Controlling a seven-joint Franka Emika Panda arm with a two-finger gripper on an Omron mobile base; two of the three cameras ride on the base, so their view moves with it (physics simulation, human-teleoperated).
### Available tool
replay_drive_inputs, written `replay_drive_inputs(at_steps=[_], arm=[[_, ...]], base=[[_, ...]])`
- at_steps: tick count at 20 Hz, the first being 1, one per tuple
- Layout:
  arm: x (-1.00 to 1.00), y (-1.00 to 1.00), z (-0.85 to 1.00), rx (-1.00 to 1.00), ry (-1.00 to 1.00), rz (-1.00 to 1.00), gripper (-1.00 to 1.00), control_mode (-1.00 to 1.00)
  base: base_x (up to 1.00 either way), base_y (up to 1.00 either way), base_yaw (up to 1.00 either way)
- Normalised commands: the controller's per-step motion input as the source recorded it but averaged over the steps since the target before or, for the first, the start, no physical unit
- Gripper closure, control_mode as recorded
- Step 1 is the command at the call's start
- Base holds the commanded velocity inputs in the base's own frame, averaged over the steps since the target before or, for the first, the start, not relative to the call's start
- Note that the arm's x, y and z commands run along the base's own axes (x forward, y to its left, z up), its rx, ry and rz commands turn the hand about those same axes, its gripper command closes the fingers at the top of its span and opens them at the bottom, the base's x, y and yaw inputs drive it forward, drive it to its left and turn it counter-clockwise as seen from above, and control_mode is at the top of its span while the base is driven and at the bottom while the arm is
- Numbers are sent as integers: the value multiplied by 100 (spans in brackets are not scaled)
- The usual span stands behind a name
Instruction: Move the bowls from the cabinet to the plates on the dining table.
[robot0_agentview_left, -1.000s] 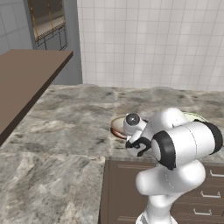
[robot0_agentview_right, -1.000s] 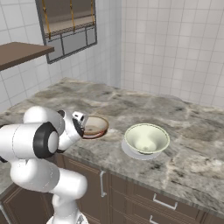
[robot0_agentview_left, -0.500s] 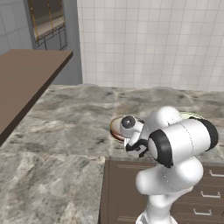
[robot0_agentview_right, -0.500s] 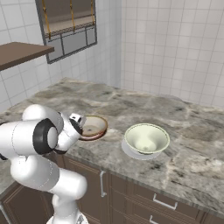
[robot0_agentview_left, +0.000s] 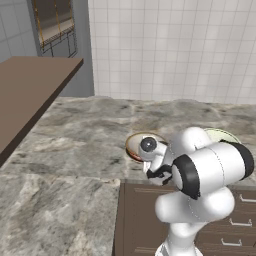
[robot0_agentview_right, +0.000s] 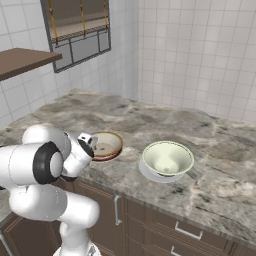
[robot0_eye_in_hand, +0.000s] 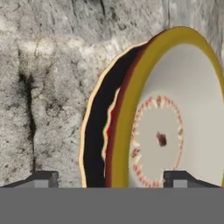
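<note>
The jaws (robot0_eye_in_hand: 111, 179) stand wide apart, with the tan bowl's (robot0_eye_in_hand: 175, 118) rim between them, ungripped. That bowl sits on the red-rimmed plate (robot0_eye_in_hand: 94, 140) directly under the jaws, on the table (robot0_agentview_right: 210, 145). Farther off to their side, the cream bowl (robot0_agentview_right: 167, 158) rests on the white plate (robot0_agentview_right: 147, 173).

Tan bowl (robot0_agentview_right: 106, 145) on red-rimmed plate (robot0_eye_in_hand: 94, 140); cream bowl (robot0_agentview_right: 167, 158) on white plate (robot0_agentview_right: 148, 173).

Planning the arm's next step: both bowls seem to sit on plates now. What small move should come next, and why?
Probably lift the gripper straight away. Its tips stand wide apart around the tan bowl, which rests on the red-rimmed plate; the cream bowl sits on the white plate.
</note>
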Motion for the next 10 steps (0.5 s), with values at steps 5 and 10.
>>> replay_drive_inputs(at_steps=[5,10], arm=[[-21,-21,57,7,0,0,-100,-100],[-27,-23,74,12,0,0,-100,-100]], base=[[0,0,0],[0,0,0]])
